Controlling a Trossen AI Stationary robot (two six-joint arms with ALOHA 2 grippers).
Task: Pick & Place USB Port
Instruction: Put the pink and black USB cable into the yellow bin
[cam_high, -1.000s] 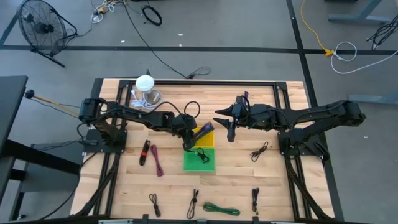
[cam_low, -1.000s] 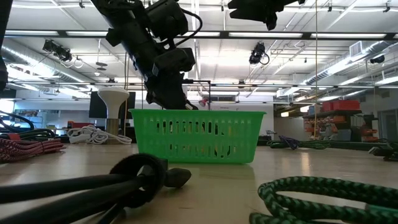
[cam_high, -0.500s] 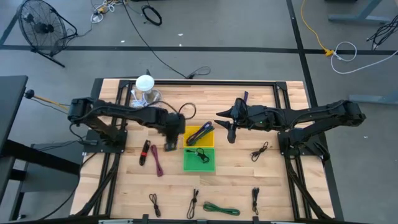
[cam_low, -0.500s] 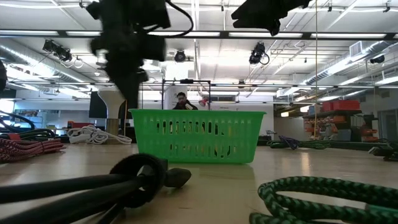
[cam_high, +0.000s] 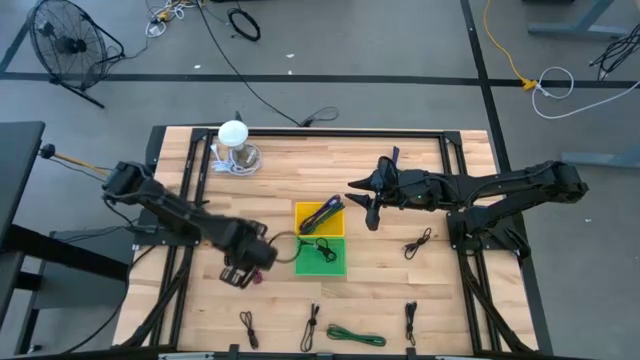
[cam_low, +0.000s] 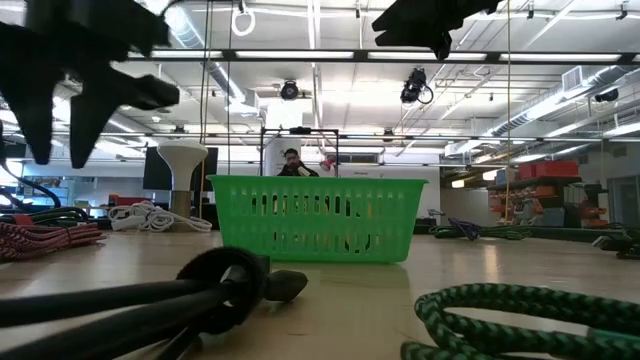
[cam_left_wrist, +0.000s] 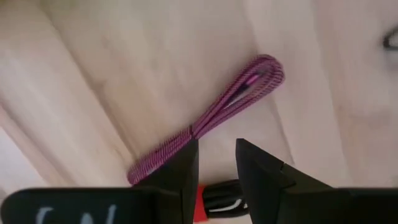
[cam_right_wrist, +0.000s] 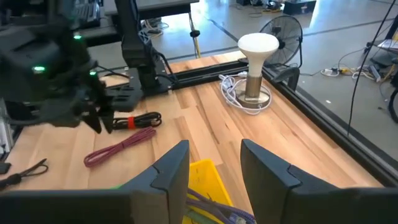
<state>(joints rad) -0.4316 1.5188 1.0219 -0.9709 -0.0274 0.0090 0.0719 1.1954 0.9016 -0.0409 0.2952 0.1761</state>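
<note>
A white lamp (cam_high: 233, 133) stands at the upper left of the wooden table (cam_high: 400, 290), a round fan (cam_high: 62, 40) sits on the grey floor in the top left corner, and a yellow cord (cam_high: 505, 50) lies at the top right.

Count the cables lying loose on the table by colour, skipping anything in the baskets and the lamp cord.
Black: 4
Black with red tie: 1
Magenta: 1
Green: 1
Purple: 1
Total: 8
</note>
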